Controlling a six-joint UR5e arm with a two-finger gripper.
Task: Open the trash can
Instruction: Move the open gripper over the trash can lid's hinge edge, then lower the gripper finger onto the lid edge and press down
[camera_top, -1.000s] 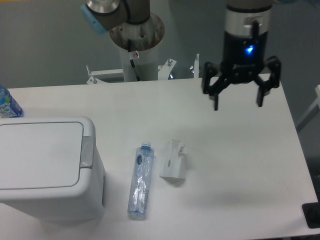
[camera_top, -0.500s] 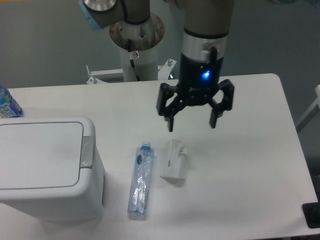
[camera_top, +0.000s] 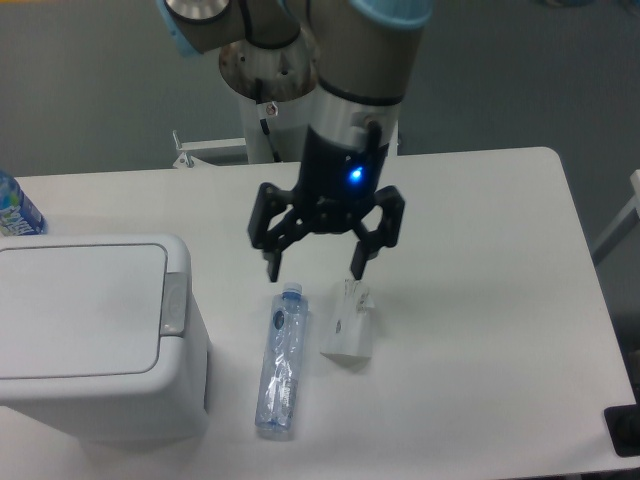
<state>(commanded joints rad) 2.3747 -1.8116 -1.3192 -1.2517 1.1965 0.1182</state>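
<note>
The gripper (camera_top: 316, 267) hangs at frame centre, fingers spread, holding nothing; the trash can (camera_top: 95, 335) sits lower left, lid flat; a water bottle (camera_top: 281, 362) lies beside it

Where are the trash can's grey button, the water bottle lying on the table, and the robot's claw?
grey push-button tab (camera_top: 173, 305), fixed camera, middle of the tab.
water bottle (camera_top: 281, 362), fixed camera, clear body.
gripper (camera_top: 318, 268), fixed camera, midway between the open fingertips.

Bottle (camera_top: 280, 362) right of trash can (camera_top: 95, 335)
</note>
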